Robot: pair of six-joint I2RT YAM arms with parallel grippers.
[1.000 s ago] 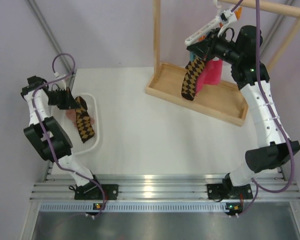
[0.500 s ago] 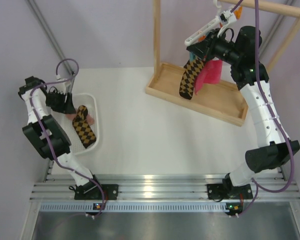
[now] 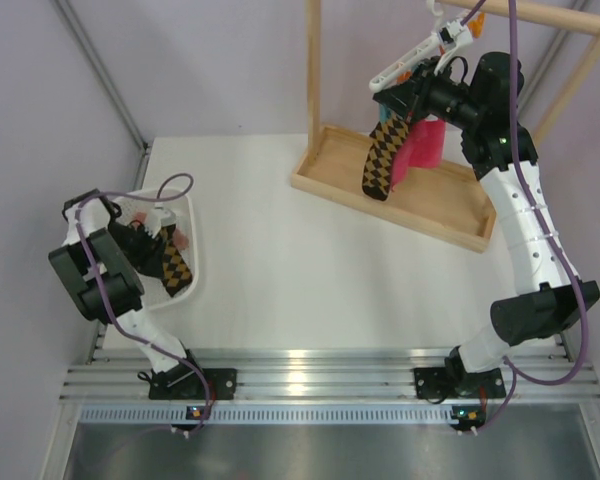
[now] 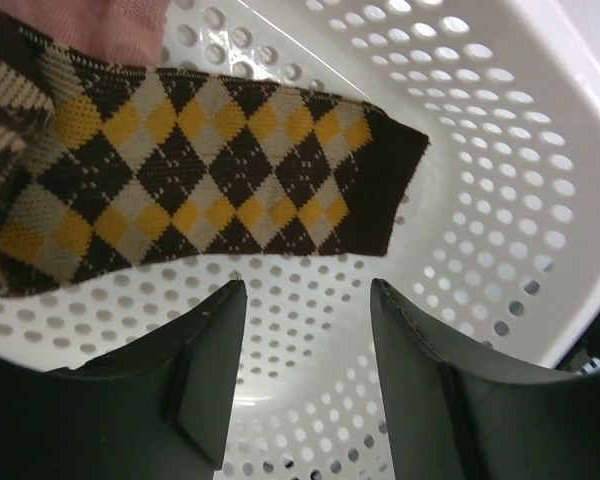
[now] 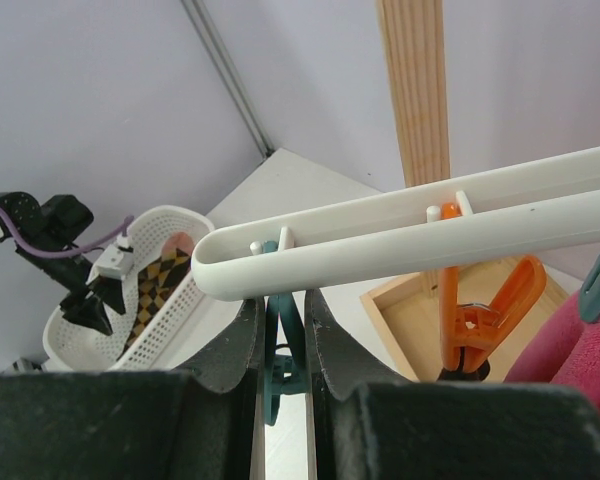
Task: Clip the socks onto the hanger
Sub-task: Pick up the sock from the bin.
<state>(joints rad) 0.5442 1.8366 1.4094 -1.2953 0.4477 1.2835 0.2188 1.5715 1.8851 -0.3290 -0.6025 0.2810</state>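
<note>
One brown-and-yellow diamond sock (image 3: 174, 266) lies in the white perforated basket (image 3: 193, 225) at the left. In the left wrist view this sock (image 4: 210, 170) lies flat just beyond my open left gripper (image 4: 305, 290), with nothing between the fingers. The other sock (image 3: 385, 155) hangs from the white hanger (image 3: 420, 52) on the wooden rack. My right gripper (image 5: 280, 300) is shut on a teal clip (image 5: 283, 345) under the end of the hanger bar (image 5: 430, 225). Farther along the bar hangs an orange clip (image 5: 480, 310).
A peach-pink sock (image 4: 120, 25) lies under the patterned one in the basket. A bright pink cloth (image 3: 425, 145) hangs beside the clipped sock. The rack's wooden tray (image 3: 420, 205) and upright post (image 3: 313, 70) stand at the back right.
My left gripper opened and let the sock drop into the basket, then moved nearer and lower inside it. The right gripper stayed shut on the teal clip.
</note>
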